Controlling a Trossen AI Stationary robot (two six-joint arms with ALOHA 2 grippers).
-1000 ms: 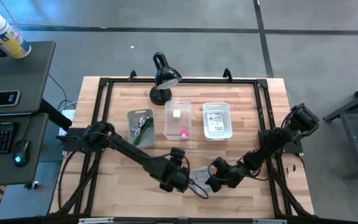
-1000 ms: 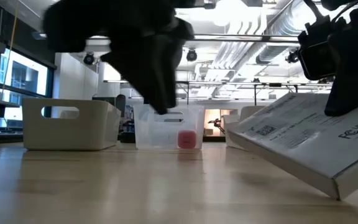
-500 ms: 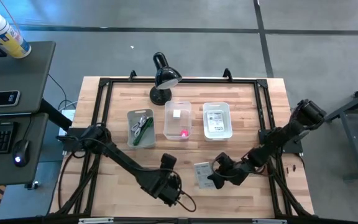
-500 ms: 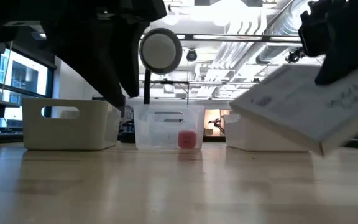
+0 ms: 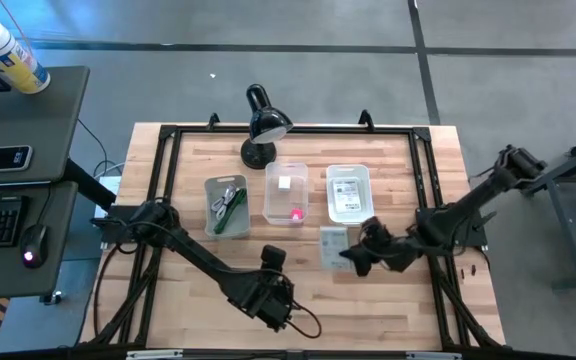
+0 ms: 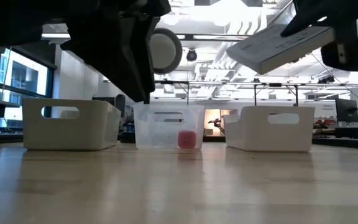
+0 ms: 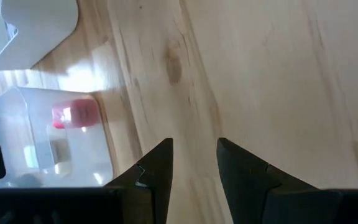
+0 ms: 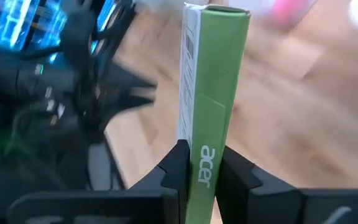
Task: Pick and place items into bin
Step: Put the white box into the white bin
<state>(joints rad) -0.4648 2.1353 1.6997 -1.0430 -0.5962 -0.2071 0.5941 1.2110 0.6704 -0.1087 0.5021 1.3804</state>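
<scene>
My right gripper (image 5: 356, 255) (image 8: 202, 155) is shut on a flat white printed packet (image 5: 334, 245) (image 6: 279, 46) with a green "acer" edge, held above the table just near the white bin (image 5: 348, 193). That bin holds another white packet. The clear bin (image 5: 286, 192) holds a small white block and a pink cube (image 7: 74, 115). The grey bin (image 5: 226, 205) holds cords and a green stick. My left gripper (image 5: 274, 300) (image 7: 194, 144) hangs open near the table's near edge, with nothing between its fingers. My right gripper pinches the packet between its two fingers (image 8: 178, 163), one on each broad face, at the end of its green narrow edge (image 8: 209, 134). The fingers come roughly level from the table's right. The packet is lifted clear and lies almost flat, slightly tilted in the low view.
A black desk lamp (image 5: 263, 125) stands at the far edge behind the bins. A dark frame (image 5: 168, 135) runs around the tabletop. Bare wood (image 5: 368, 310) lies between the bins and the near edge.
My right gripper has lifted the packet off the table, where one edge rested, and carried it up and toward the far edge, to just before the white bin; the packet has levelled out. My left gripper has drawn back toward the near-left and then stayed.
</scene>
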